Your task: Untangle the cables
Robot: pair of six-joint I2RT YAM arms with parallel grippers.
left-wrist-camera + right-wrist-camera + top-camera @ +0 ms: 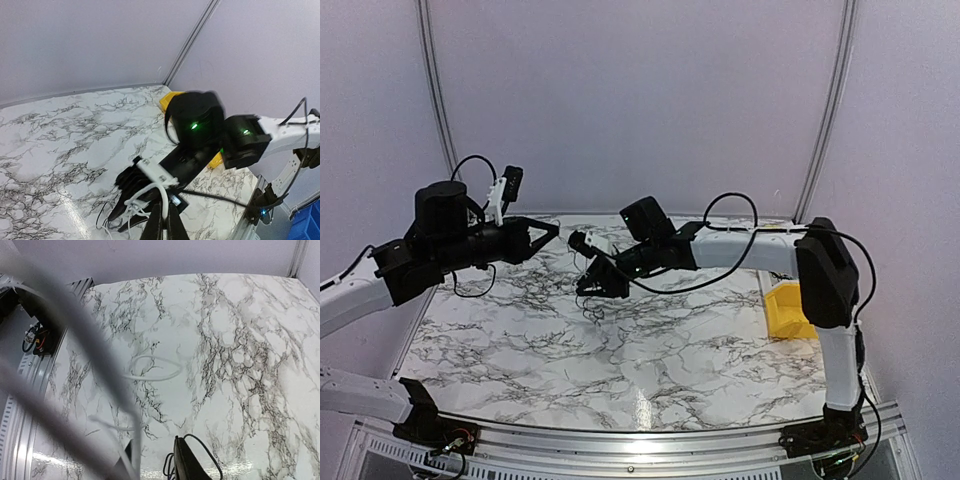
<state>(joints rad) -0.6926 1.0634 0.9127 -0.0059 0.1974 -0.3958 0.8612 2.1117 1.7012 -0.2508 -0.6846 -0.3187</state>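
Observation:
The cables [590, 305], thin black wires and a white one, hang in the air under my right gripper [598, 288] above the marble table [650, 350]. In the left wrist view, my left gripper [163, 220] is shut on the white cable [165, 197], which arcs into a white tangle between the right gripper's black fingers [127, 187]. In the right wrist view, my right gripper [152, 450] has its jaws apart. The white cable [136, 440] runs beside one finger. A black wire [210, 455] is looped over the other finger. A white loop [152, 367] dangles below.
A yellow bin [788, 310] stands at the table's right edge and also shows behind the right arm in the left wrist view [169, 98]. The metal rail [640, 440] runs along the near edge. Pale walls enclose the table.

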